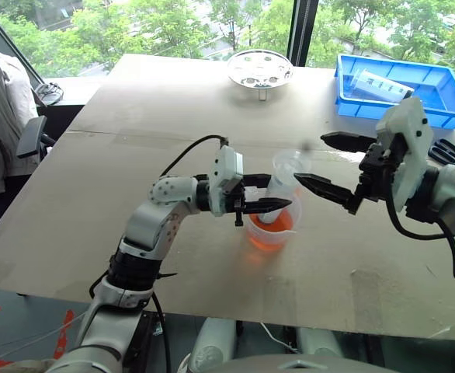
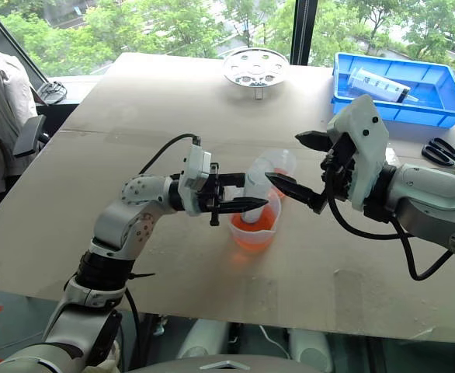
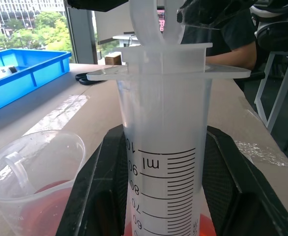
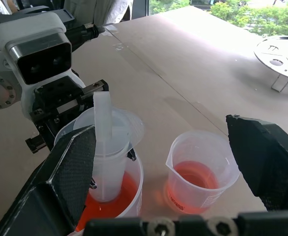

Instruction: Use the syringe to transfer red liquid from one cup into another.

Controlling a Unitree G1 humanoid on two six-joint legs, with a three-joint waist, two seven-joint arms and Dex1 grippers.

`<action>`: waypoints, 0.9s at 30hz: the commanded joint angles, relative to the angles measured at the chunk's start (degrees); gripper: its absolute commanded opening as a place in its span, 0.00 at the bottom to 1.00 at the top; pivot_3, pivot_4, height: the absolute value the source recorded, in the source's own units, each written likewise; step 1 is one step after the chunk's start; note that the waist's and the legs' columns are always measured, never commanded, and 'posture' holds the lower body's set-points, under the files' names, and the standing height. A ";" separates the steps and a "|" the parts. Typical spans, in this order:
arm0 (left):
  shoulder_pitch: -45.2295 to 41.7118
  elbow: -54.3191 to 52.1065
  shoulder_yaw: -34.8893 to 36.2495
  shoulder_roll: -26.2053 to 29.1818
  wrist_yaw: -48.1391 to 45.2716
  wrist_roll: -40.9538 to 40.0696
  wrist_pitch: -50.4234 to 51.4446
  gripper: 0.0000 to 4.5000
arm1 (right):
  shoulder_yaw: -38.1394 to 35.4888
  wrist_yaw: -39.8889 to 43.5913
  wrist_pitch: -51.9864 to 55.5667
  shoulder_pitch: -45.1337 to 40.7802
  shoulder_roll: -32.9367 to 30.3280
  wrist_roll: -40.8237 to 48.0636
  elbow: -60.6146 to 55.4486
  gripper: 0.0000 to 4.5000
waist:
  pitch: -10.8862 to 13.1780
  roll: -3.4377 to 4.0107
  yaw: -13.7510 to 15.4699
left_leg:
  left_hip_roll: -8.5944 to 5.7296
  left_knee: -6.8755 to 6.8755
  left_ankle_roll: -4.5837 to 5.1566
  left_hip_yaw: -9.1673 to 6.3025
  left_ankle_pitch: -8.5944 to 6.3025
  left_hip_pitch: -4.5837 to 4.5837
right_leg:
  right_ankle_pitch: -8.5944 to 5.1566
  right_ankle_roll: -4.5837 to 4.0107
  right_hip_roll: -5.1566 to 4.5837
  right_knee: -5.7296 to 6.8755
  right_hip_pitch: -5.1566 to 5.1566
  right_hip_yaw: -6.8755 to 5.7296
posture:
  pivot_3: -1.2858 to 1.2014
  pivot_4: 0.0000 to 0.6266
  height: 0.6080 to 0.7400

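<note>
The left gripper (image 1: 265, 205) is clamping the syringe (image 4: 107, 162) around its barrel, holding it upright with the tip dipping into the red liquid (image 4: 127, 189) of one cup (image 1: 288, 229). Another cup (image 4: 203, 169) (also holding some red) is standing just beside that cup. The right gripper (image 2: 288, 165) is hovering near the syringe's plunger (image 4: 102, 116), fingers spread wide, grasping nothing.
</note>
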 commanded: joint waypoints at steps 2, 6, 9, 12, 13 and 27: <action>0.21 -4.08 -0.18 -0.05 -0.95 -1.67 -0.50 0.33 | -0.70 -2.10 -0.15 -1.41 0.94 -3.89 1.10 1.00 | 0.00 0.00 -0.02 | 0.00 0.00 0.00 0.00 0.00 0.00 | 0.00 0.00 0.00 0.00 0.00 0.00 | 0.52 0.24 1.00; 0.55 -4.16 -0.24 -0.02 -1.06 -1.75 -0.61 0.33 | 0.11 -2.44 0.39 -1.82 2.64 -5.30 1.55 1.00 | 0.00 0.00 -0.06 | 0.00 0.00 0.00 0.00 0.00 0.00 | 0.00 0.00 0.01 0.00 0.00 0.00 | 0.52 0.24 1.00; 1.02 -4.19 -0.31 0.02 -1.05 -1.61 -0.79 0.33 | -0.74 -3.76 1.28 -2.17 3.57 -5.76 2.82 1.00 | 0.00 0.00 -0.06 | 0.00 0.00 0.00 0.00 0.00 0.00 | 0.00 0.00 0.01 0.00 0.00 0.00 | 0.52 0.24 1.00; 1.38 -4.47 -0.42 -0.04 -0.79 -1.49 -0.82 0.33 | -1.40 -4.82 2.28 -2.46 4.38 -5.76 3.30 1.00 | 0.00 0.00 -0.06 | 0.00 0.00 0.00 0.00 0.00 0.00 | 0.00 0.00 0.01 0.00 0.00 0.00 | 0.52 0.24 1.00; 1.47 -4.60 -0.44 -0.03 -0.69 -1.51 -0.80 0.33 | -1.57 -5.11 2.59 -2.52 4.60 -5.65 3.33 1.00 | 0.00 0.00 -0.05 | 0.00 0.00 0.00 0.00 0.00 0.00 | 0.00 0.00 0.01 0.00 0.00 0.00 | 0.52 0.24 1.00; 1.14 -4.74 -0.98 -0.41 0.75 -1.22 -0.99 0.33 | -1.45 -8.77 8.65 -5.14 8.25 -5.32 4.85 0.44 | 0.01 0.01 -0.07 | 0.00 -0.01 0.00 0.00 0.00 0.00 | 0.00 0.00 0.01 0.00 -0.01 0.00 | 0.52 0.24 1.00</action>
